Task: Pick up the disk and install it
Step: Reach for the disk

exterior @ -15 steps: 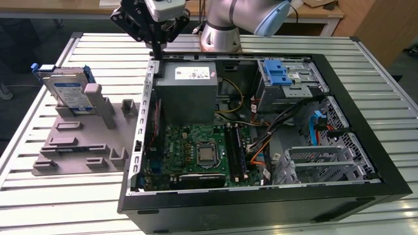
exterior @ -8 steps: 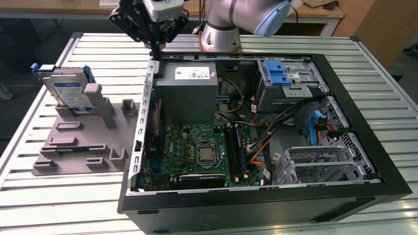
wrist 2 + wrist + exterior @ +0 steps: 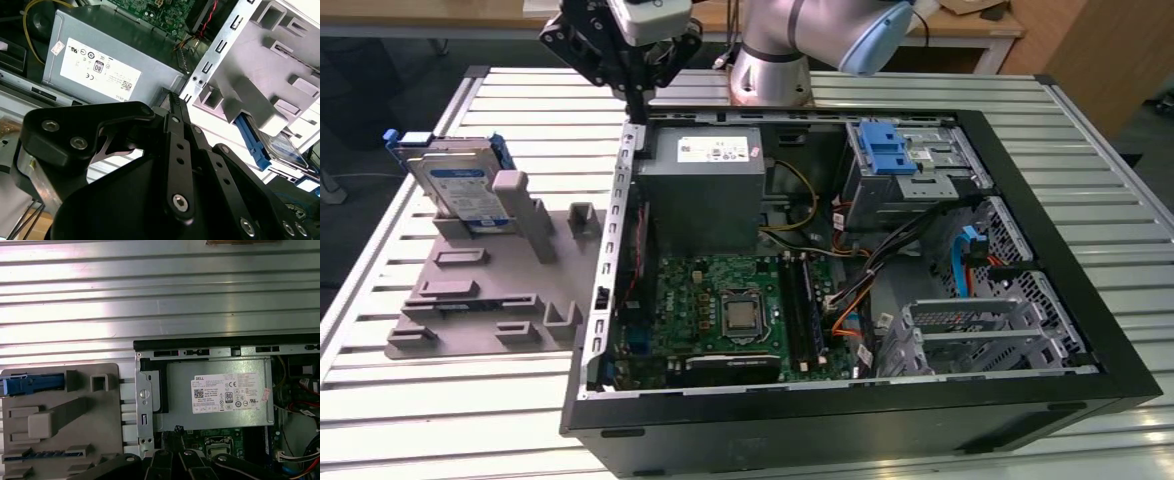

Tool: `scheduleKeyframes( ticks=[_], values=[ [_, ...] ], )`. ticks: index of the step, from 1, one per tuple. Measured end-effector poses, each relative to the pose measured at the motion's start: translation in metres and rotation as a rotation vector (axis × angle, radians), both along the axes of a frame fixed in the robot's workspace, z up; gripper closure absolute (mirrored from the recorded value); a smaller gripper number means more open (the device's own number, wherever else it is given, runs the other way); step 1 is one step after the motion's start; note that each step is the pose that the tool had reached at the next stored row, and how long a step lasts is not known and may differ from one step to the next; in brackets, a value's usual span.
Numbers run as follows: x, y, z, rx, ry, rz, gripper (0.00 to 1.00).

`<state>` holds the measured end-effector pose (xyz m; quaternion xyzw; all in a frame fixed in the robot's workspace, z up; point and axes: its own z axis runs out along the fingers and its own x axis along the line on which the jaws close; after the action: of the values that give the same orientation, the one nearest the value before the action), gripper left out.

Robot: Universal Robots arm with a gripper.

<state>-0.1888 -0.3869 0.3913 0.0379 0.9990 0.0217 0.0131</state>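
Exterior view shows the end effector [image 3: 636,108] hanging over the wall of the open computer case [image 3: 854,430], beside the power supply [image 3: 700,190]. Its fingers are pressed together with nothing between them. The disk [image 3: 460,185] stands upright in a grey holder [image 3: 467,320] on the tabletop [image 3: 440,410], at the exterior view's left of the case, apart from the end effector.

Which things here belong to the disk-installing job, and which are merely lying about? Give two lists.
Job in hand:
- the disk, standing in the grey fixture
- the gripper, holding nothing
- the open computer case

Just there:
- the power supply
- the motherboard
- the slatted table
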Motion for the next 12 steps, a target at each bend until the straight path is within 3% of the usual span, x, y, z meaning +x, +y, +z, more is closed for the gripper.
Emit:
scheduleKeyframes(
  ticks=[12],
  values=[
    [-0.0039, 0.0, -0.0008, 0.0, 0.0, 0.0, 0.89]
  ],
)
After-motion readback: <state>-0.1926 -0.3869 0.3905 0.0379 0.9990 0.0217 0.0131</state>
